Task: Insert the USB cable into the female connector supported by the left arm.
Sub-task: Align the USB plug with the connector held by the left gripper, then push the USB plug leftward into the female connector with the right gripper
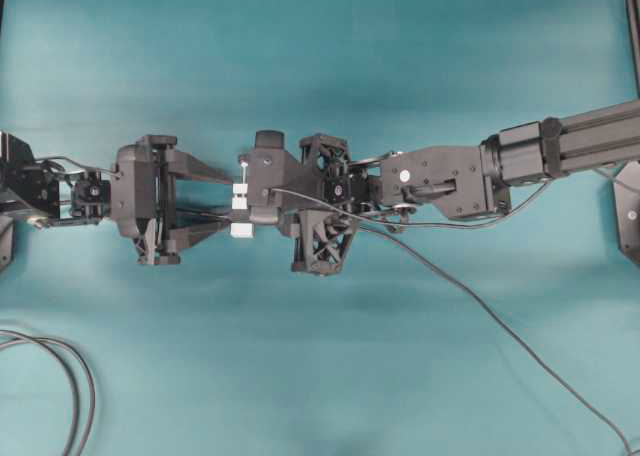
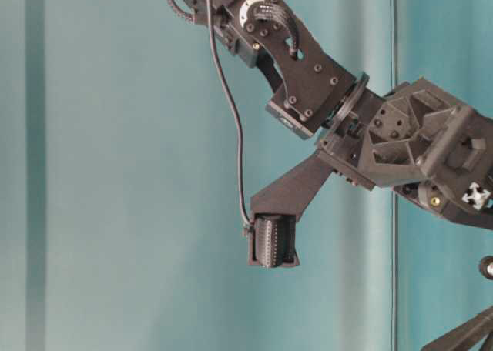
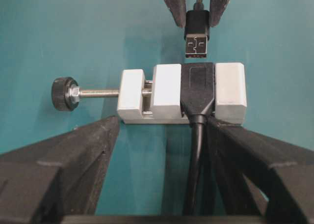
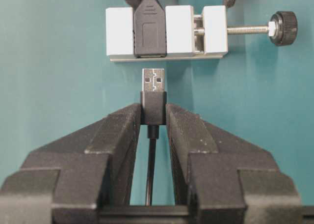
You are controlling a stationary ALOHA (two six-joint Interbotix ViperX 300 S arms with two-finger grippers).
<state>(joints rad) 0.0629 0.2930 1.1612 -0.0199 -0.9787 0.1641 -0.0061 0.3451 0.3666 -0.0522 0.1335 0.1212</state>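
Status from the right arm: my right gripper [image 4: 153, 117] is pinched on the black body of the USB cable [image 4: 153, 106]'s plug, silver tip sticking out past my fingertips toward the top of the right wrist frame. Grip looks square, cable trailing back between my fingers.

The female connector [image 4: 148, 30] sits directly ahead, upper centre of that frame, clamped in a small white vise [image 4: 179, 30] with its knobbed screw [image 4: 283, 28] off to the upper right. Socket mouth faces the plug.

Key relation: plug long axis and socket long axis look collinear. There's a small gap between silver tip and socket mouth, not touching yet. Sideways offset looks close to nil in both wrist views; the plug may sit a hair right of socket centre, hard to call.

The left gripper [image 3: 162, 135] is spread wide, fingers straddling the vise and supporting it from behind.

In the overhead view both claws meet mid-frame, axis running left to right.

My read: remaining move is a straight push along that axis. Risk is the vise shifting back under load.
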